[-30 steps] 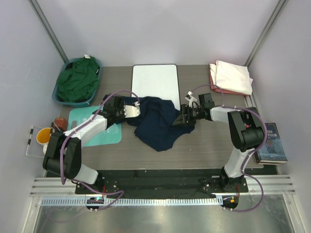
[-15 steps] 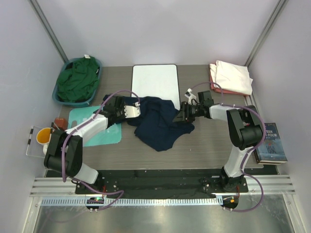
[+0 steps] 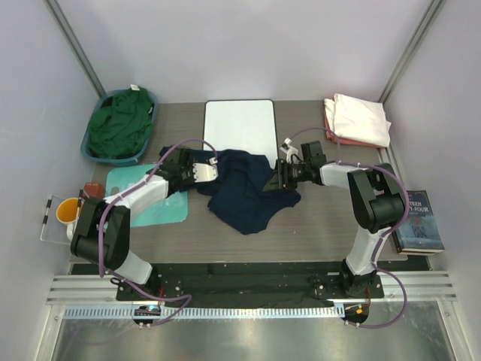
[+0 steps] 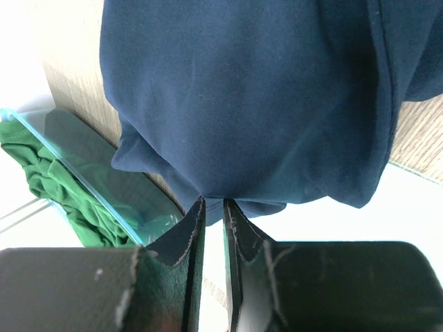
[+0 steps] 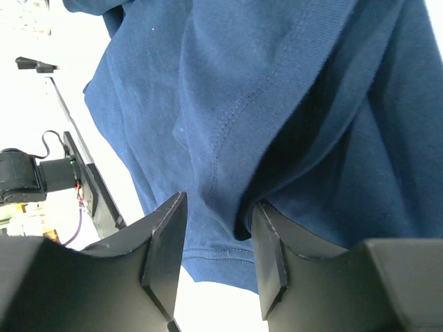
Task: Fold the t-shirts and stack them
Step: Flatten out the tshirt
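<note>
four shirts are on the table. the navy shirt (image 3: 244, 194) lies crumpled in the middle, just in front of the white board (image 3: 239, 124). its long way runs left to right, and one floppy corner points toward the arms. its left end sits by the teal mat (image 3: 150, 209). the green shirt (image 3: 120, 124) is bunched up inside the blue basket (image 3: 88, 147) at the far left. at the far right the cream shirt (image 3: 362, 117) lies folded on top of the pink shirt (image 3: 329, 120). an orange cup (image 3: 67, 210) stands at the left edge and a book (image 3: 421, 222) lies at the right edge.

the left gripper (image 4: 213, 207) is almost closed and hovers just over the edge of the navy shirt. the right gripper (image 5: 216, 252) is at the shirt's right end. its fingers (image 5: 166, 242) stand part way apart, with a raised fold of navy cloth showing between them. nothing looks squeezed there.
</note>
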Tool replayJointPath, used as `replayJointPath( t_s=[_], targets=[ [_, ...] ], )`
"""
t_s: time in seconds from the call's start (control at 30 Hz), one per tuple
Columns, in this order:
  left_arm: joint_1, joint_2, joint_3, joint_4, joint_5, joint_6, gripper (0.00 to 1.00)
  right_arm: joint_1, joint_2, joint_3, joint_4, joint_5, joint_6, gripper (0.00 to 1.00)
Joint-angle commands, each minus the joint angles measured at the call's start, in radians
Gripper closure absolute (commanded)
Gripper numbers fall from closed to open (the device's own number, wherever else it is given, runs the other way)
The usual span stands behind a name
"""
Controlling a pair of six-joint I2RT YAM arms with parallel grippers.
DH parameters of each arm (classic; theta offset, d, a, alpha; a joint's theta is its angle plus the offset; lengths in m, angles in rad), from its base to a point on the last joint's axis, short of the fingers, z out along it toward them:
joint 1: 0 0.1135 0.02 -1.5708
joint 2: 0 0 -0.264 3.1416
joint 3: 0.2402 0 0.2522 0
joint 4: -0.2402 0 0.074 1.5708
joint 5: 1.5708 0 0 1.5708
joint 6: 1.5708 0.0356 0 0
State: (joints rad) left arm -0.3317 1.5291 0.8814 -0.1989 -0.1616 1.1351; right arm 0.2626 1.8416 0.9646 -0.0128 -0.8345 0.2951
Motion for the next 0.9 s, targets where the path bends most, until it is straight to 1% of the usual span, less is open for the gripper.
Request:
replayJointPath(
  t_s=[0.0, 0.07, 0.1, 0.3, 0.47, 0.67, 0.87],
  targets=[
    [0.002, 0.008, 0.042, 0.036, -0.003, 0.014, 0.83, 0.007, -0.035, -0.007, 0.021, -0.028, -0.001, 0.52],
    [0.002, 0.008, 0.042, 0.038, -0.003, 0.017, 0.83, 0.007, -0.041, -0.015, 0.019, -0.022, -0.01, 0.49],
    [0.002, 0.009, 0.044, 0.041, -0.003, 0.018, 0.83, 0.007, -0.048, -0.018, -0.021, -0.025, -0.017, 0.49],
    [0.003, 0.013, 0.053, 0.042, -0.001, 0.02, 0.84, 0.006, -0.07, -0.04, -0.078, -0.018, -0.08, 0.49],
    [0.003, 0.016, 0.059, 0.041, 0.002, 0.017, 0.83, 0.006, -0.087, -0.064, -0.082, -0.006, -0.096, 0.54],
    [0.0, 0.014, 0.06, 0.036, 0.01, 0.011, 0.83, 0.003, -0.073, -0.04, -0.078, 0.021, -0.114, 0.52],
    [0.002, 0.013, 0.062, 0.033, 0.008, 0.008, 0.83, 0.003, -0.048, 0.005, -0.064, 0.029, -0.114, 0.53]
  ],
)
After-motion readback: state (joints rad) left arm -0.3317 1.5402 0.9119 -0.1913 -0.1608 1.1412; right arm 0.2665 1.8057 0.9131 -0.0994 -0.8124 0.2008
